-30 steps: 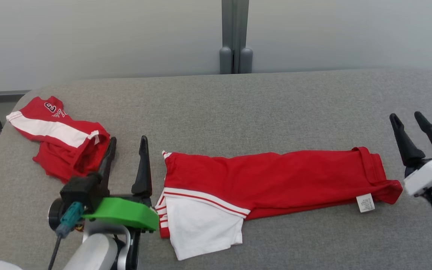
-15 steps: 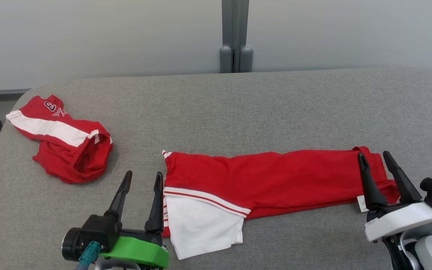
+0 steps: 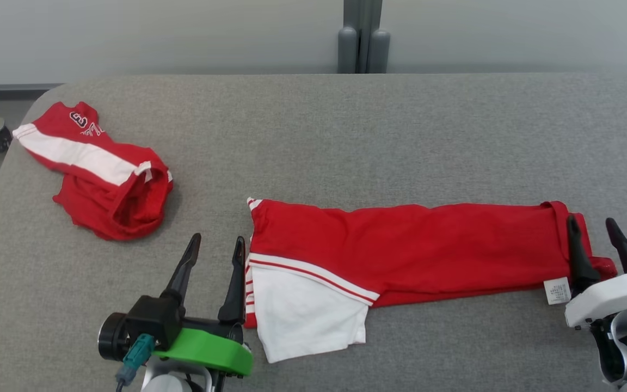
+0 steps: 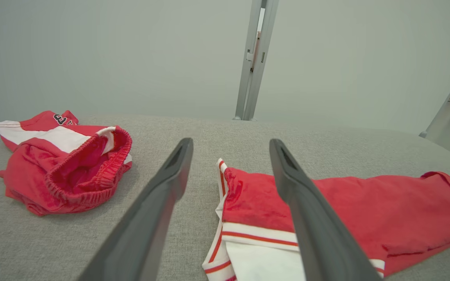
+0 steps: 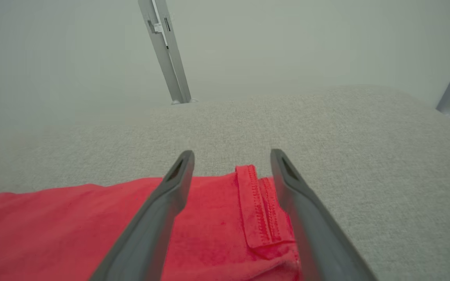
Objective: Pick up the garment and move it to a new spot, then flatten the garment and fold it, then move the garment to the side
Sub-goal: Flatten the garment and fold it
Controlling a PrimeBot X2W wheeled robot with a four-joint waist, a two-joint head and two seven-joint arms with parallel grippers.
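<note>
Head view, nearest first: my left gripper (image 3: 218, 239) sits at 7 o'clock, fingers spread with nothing between them, the inner one just beside the garment's (image 3: 417, 245) striped white end. My right gripper (image 3: 591, 220) sits at 4 o'clock, likewise spread and empty, fingers at the garment's hemmed end, near a white label (image 3: 557, 290). Neither touches the cloth. Left wrist view puts one finger over bare table (image 4: 346, 148) and the other over red cloth; right wrist view puts the hem (image 5: 254, 207) between my fingers. The garment lies flat, a long red band across the grey table from 8 to 3 o'clock, with a white panel (image 3: 302, 316) jutting toward 6 at its left end. Farther off, at 10 o'clock, a bunched red heap (image 3: 112, 190) lies well apart. Past the table's far edge, at 12, a grey post (image 3: 363, 32) stands before a pale wall (image 3: 155, 32).
</note>
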